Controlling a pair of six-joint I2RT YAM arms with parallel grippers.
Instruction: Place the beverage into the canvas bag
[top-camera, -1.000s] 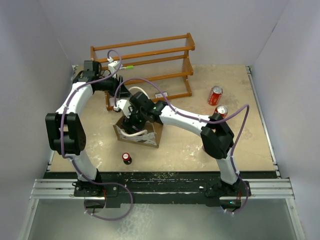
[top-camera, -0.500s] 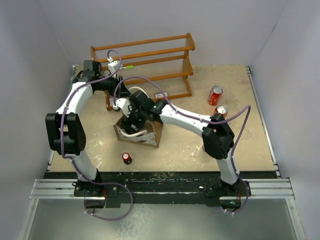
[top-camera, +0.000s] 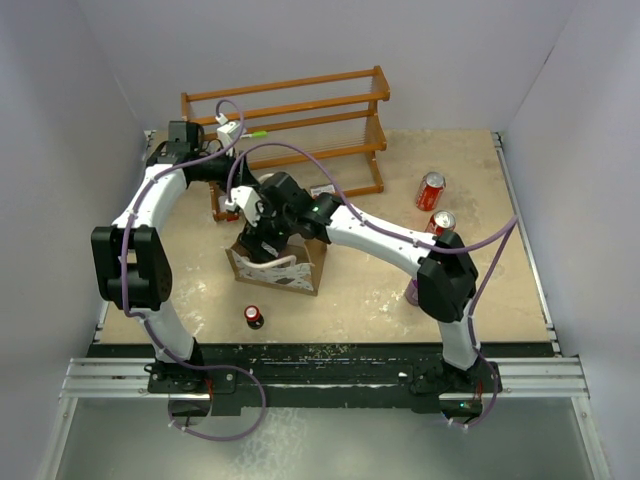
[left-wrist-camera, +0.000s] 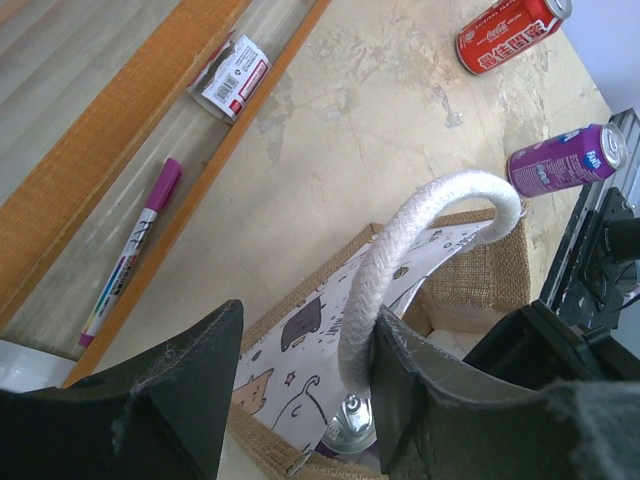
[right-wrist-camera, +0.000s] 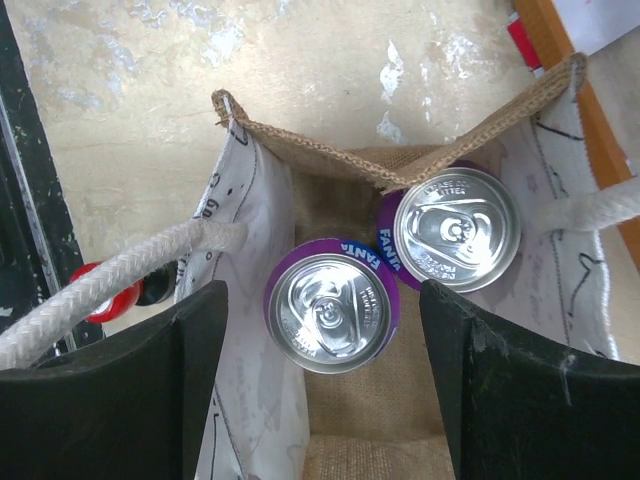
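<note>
The canvas bag (top-camera: 282, 268) stands open on the table, white with cartoon print and tan inside (right-wrist-camera: 345, 160). Two purple Fanta cans stand upright in it, one in the middle (right-wrist-camera: 328, 312) and one behind it (right-wrist-camera: 457, 228). My right gripper (right-wrist-camera: 325, 390) is open and empty right above the bag (top-camera: 266, 222), its fingers either side of the middle can and clear of it. My left gripper (left-wrist-camera: 305, 330) is open at the bag's back edge (top-camera: 238, 200). One white rope handle (left-wrist-camera: 400, 250) leans against its right finger and stands raised.
A wooden rack (top-camera: 290, 120) stands behind the bag, with a purple marker (left-wrist-camera: 130, 250) and a small packet (left-wrist-camera: 232, 75) under it. A red can (top-camera: 430, 190) and another can (top-camera: 441, 221) stand at the right; that second one is purple (left-wrist-camera: 565, 160). A small dark bottle with a red cap (top-camera: 254, 316) stands in front of the bag.
My right gripper has risen a little, and its elbow has swung right. The left arm, the bag and the loose cans have stayed put.
</note>
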